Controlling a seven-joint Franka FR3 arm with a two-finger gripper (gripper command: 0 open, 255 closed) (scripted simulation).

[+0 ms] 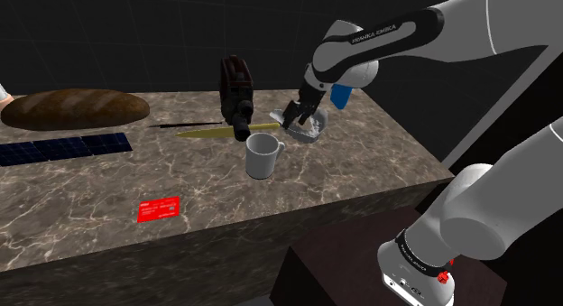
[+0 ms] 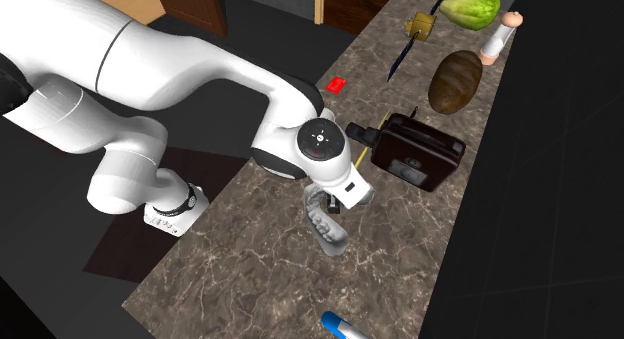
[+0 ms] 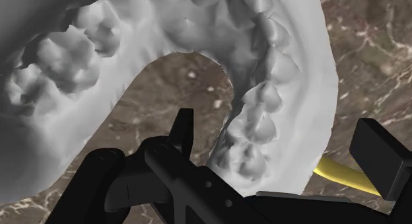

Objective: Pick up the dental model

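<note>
Hand (image 3: 280,133) placement is what your next move turns on, so read it first. The fingers stand apart, holding nothing, and they straddle one limb of the dental model (image 3: 284,77). In the wrist view one finger tip sits inside the hollow of the grey horseshoe, at about 9 o'clock of that limb. The other stands outside the arch at about 3 o'clock. Neither seems to touch the cast. The limb, with its row of teeth, runs between them from 12 o'clock to 6 o'clock. Its long axis therefore lies across your closing line, which I judge the right way round for a pinch.

In the shoulder view the model lies on the surface (image 1: 361,182) at roughly 2 o'clock of the white mug (image 1: 262,155), near it but not touching. A blue-capped tube (image 1: 340,95) sits a little beyond, at the model's 1 o'clock. A yellow stick (image 3: 340,175) lies close to the outer finger, so take care it is not caught as you close.

You look low enough already, with the tips down beside the cast. By my reckoning, what remains is to close on the limb and lift straight up. The bumpy tooth side may give an uneven hold.
</note>
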